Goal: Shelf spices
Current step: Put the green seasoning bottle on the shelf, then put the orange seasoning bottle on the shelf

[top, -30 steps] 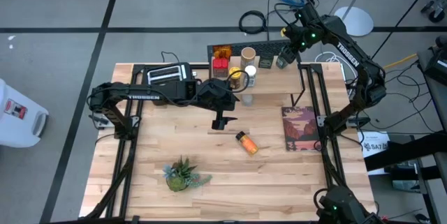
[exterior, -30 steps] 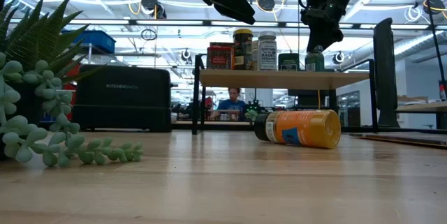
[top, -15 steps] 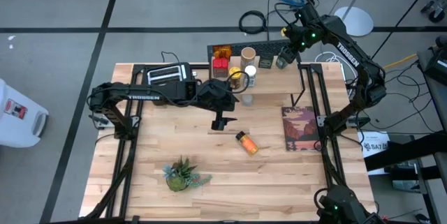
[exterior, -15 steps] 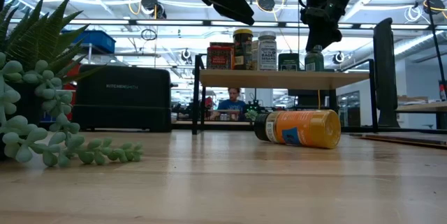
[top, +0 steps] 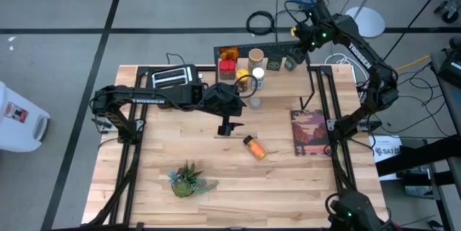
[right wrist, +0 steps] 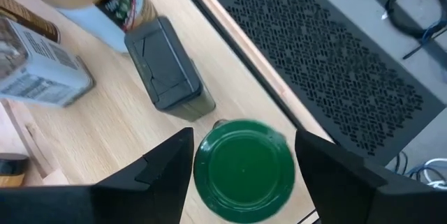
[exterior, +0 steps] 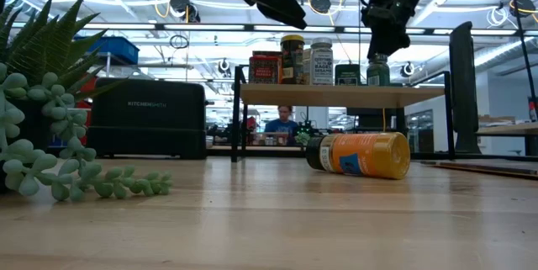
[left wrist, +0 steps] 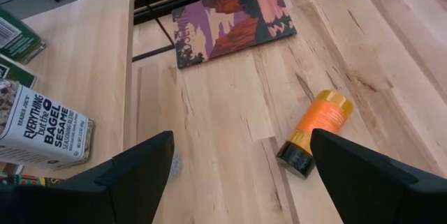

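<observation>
We look straight down on the tabletop [top: 216, 166] and level across it; both views share the shelf [exterior: 340, 94]. Wrist cameras sit close above.

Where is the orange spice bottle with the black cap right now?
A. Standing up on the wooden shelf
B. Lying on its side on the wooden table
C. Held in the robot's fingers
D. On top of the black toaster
B: the orange spice bottle with the black cap lies on its side on the wooden table, in front of the wooden-topped shelf, with no fingers touching it.
</observation>
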`<state>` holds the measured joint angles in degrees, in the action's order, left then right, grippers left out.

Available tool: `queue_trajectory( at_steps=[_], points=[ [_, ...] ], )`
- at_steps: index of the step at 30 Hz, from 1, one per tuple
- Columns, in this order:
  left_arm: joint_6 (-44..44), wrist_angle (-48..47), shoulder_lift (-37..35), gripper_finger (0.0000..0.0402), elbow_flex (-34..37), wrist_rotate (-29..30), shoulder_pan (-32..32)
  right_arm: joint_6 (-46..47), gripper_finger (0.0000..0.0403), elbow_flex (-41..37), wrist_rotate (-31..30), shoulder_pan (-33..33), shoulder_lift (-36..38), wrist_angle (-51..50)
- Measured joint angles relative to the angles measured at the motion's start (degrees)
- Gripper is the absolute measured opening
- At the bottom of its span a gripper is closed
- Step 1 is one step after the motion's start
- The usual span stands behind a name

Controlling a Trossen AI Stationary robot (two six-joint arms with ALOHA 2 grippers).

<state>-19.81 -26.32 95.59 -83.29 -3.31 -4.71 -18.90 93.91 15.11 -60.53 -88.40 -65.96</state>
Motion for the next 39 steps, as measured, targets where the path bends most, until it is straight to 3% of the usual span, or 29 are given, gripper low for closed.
queue_trajectory(
  at_steps=[19,39],
  points=[
    [0.03,-0.21,0.0,0.0345,0.0,0.02,-0.02,1.29,0.0238,15.94,0.0,0.0,0.02,-3.31],
    [0.02,-0.14,-0.01,0.0345,0.0,0.02,-0.02,1.47,0.0238,21.0,1.0,6.88,0.14,-13.68]
  ],
)
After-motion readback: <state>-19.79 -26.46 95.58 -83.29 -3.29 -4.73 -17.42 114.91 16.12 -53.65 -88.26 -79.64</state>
